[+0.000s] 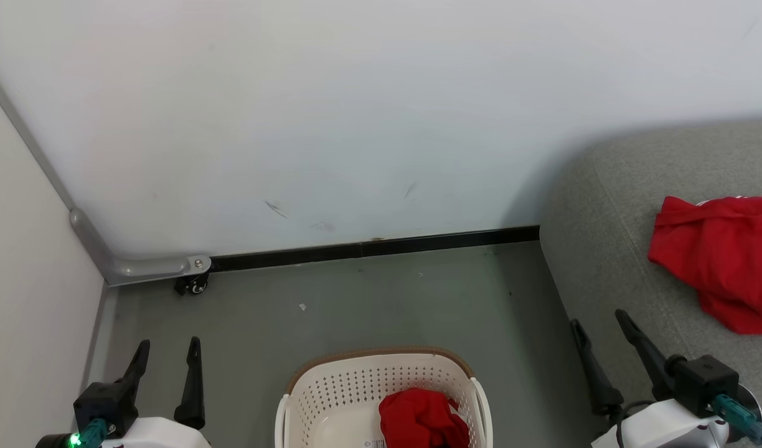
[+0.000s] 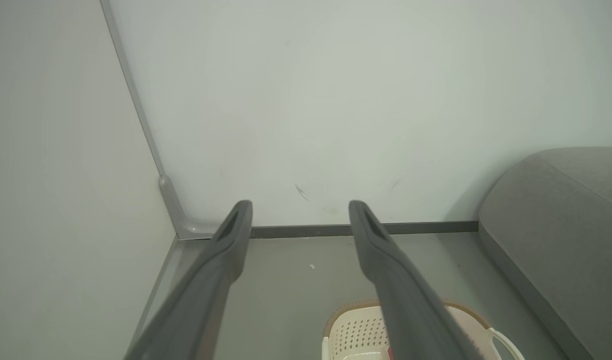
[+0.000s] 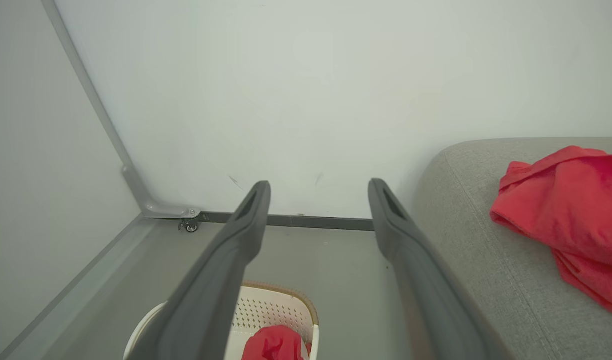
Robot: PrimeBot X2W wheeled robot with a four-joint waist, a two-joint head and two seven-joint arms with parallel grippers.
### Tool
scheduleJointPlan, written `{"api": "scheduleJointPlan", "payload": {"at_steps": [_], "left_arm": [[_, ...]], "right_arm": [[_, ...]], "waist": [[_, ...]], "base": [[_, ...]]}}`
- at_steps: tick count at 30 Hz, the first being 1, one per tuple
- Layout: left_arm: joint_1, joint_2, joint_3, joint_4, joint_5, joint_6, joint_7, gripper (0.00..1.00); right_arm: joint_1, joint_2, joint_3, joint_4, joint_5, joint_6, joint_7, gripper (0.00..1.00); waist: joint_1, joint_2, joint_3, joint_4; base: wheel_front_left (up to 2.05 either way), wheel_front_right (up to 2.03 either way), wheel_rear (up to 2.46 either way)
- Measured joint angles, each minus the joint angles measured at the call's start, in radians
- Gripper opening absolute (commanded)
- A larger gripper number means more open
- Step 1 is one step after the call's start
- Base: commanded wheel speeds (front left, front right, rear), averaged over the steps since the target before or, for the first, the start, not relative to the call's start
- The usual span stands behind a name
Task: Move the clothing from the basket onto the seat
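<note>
A grey-green floor [image 1: 368, 311] is bounded along its far edge by a pale white wall [image 1: 356, 112]. A dark baseboard [image 1: 375, 247] is run along the foot of that wall. At the floor's far left corner a grey metal bracket [image 1: 138, 267] is fixed. It is curved upward into a thin grey strip [image 1: 26, 124], which is carried up the joint between the wall and a cream side panel [image 1: 26, 280] at the floor's left edge. A small black caster [image 1: 194, 285] is set just below the bracket's right end. Faint dark scuff marks [image 1: 275, 208] are seen low on the wall. A tiny white scrap [image 1: 302, 307] is left on the floor near its far edge, apart from the caster.
</note>
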Motion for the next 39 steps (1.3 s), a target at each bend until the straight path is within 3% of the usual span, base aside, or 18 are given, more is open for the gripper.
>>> {"api": "scheduleJointPlan", "payload": {"at_steps": [16,21,39], "left_arm": [[0.005,0.003,-0.039,-0.002,0.005,-0.004,0.022,1.00],[-0.050,-0.004,-0.073,0.005,0.020,-0.024,0.055,1.00],[-0.261,-0.138,-0.226,0.137,0.066,-0.109,0.153,1.00]], "right_arm": [[0.003,0.000,-0.010,-0.042,0.011,0.000,0.010,1.00],[0.002,0.001,-0.013,-0.059,0.019,0.000,0.013,1.00],[-0.060,0.001,-0.068,-0.173,0.016,0.000,0.027,1.00]], "waist": [[0.0000,0.0000,0.044,-0.002],[0.0000,0.0000,0.070,-0.006],[0.0000,0.0000,0.205,-0.044]], "base": [[0.00,0.00,0.00],[0.00,0.00,0.00],[0.00,0.00,0.00]]}}
